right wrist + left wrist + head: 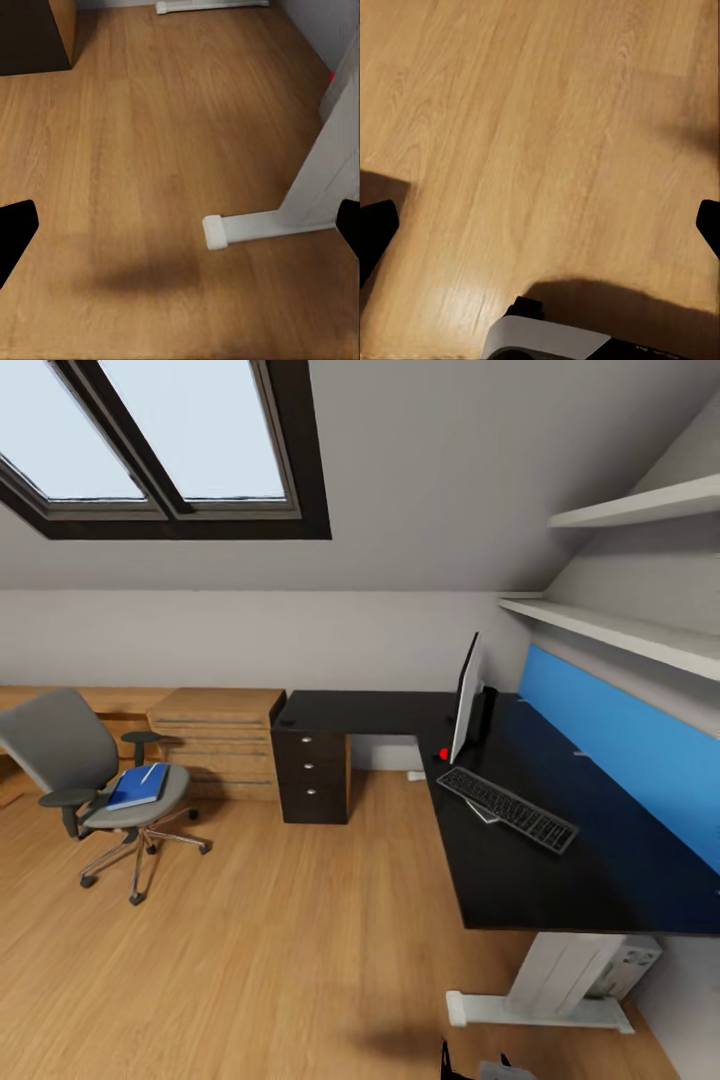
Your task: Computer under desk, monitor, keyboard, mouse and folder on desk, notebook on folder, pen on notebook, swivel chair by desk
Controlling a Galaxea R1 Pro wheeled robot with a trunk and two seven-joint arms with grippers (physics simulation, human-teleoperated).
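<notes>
**Two jaws spread wide, nothing in them yet**

Both grippers, left [540, 217] and right [180, 217], are hanging with jaws apart over the wood-grain floor. The fetching step is apparently waiting: the flat blue folder [138, 786] is lying on the swivel chair [88, 780], far from either jaw. Next comes driving there. The keyboard [507, 809] and monitor [464, 698] are resting on the glossy black worktop [560, 860].

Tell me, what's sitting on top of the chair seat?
A blue folder lies on the swivel chair seat, with a thin white pen on it. Anything under the folder is hidden.
</notes>
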